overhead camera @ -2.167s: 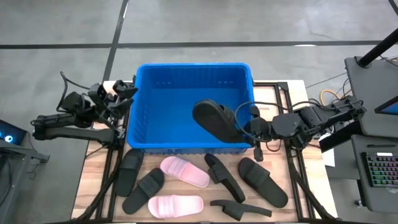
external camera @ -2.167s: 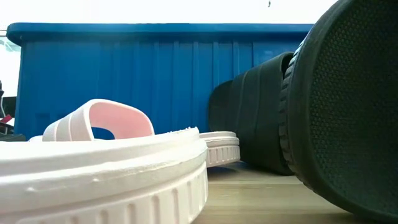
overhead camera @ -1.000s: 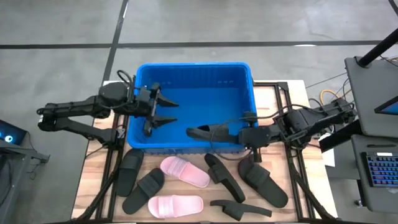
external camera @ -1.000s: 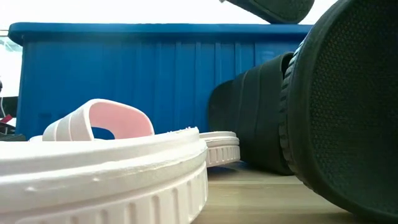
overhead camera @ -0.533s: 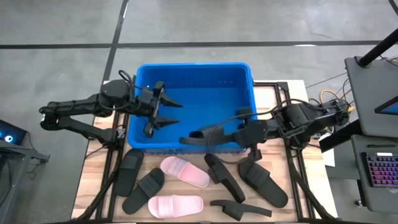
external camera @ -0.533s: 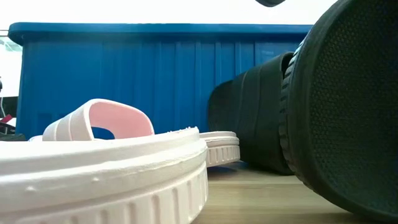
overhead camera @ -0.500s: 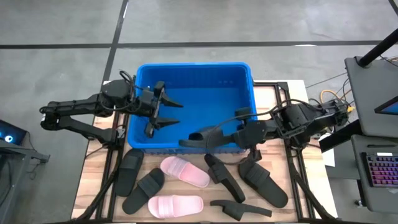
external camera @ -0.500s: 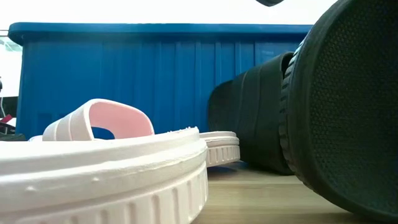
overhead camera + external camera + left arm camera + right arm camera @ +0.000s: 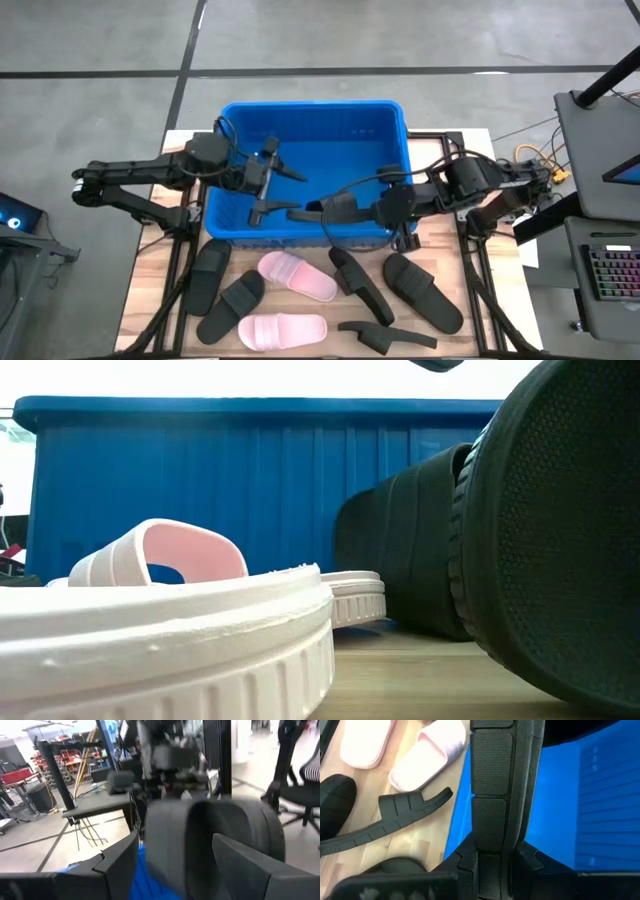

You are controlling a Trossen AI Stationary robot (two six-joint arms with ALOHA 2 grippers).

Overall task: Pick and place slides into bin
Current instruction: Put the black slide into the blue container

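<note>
Nearing the right tool's [image 9: 352, 212] clamped black slide [image 9: 325, 210] over the bin [image 9: 300, 120], left tool [image 9: 280, 190] (fingers spread)

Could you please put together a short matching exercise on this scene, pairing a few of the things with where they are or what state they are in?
Things:
1. right pincer
2. left pincer
3. pale pink slides
4. bin

States or places:
A. lying on the wooden table in front of the bin
B. open, above the bin, facing the held slide
C. bright blue, at the back of the table
D. shut on a black slide over the bin's front part

Pairs: 1-D, 2-B, 3-A, 4-C
</note>
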